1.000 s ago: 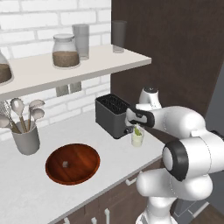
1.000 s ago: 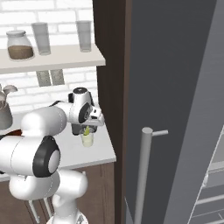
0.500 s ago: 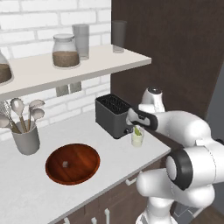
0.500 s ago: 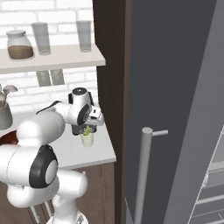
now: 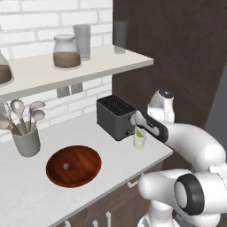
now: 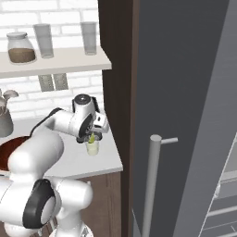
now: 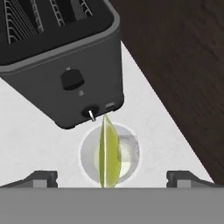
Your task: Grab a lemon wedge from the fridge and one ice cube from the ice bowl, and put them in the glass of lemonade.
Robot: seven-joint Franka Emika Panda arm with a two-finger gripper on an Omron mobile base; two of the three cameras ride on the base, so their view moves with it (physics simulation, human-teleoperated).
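We see the hand [image 7: 109, 177] released, fingers spread above the glass of lemonade [image 7: 109, 154], lemon wedge [image 7: 108, 153] upright inside, toaster [image 7: 61, 57] at 12 o'clock; no legible markings.

Kitchen: toaster [image 5: 116, 117], fridge [image 6: 185, 115], utensil cup [image 5: 26, 142] on counter [image 5: 66, 195].

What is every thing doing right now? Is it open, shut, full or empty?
claw: open, holding nothing, right above the glass.
lemon wedge: standing on edge in the glass.
glass of lemonade: upright on the counter beside the toaster, wedge inside.
ice bowl: upright on the counter, one small pale bit inside.
toaster: slots empty.
jar: lidded, part full of brown stuff.
utensil cup: holding spoons.
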